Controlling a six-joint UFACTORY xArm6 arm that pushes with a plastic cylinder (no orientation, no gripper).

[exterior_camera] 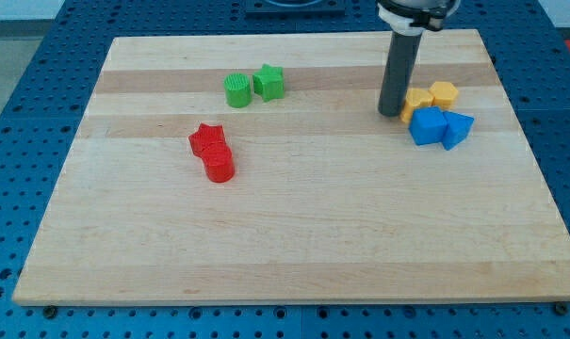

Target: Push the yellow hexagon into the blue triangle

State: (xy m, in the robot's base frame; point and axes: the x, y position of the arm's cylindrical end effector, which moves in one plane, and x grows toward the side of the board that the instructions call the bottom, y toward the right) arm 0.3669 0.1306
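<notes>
The yellow hexagon (444, 92) lies near the view's right, just above the blue triangle (458, 128). A second yellow block (417, 101) sits to its left, touching a blue cube (427, 125) that lies against the blue triangle. My tip (391, 113) stands on the board just left of the second yellow block, close to or touching it, and up-left of the blue cube.
A green cylinder-like block (237, 90) and a green star (269, 82) sit together at the upper middle. A red star (207, 140) and a red cylinder (219, 164) sit together at the left of centre. The wooden board (294, 245) rests on a blue perforated table.
</notes>
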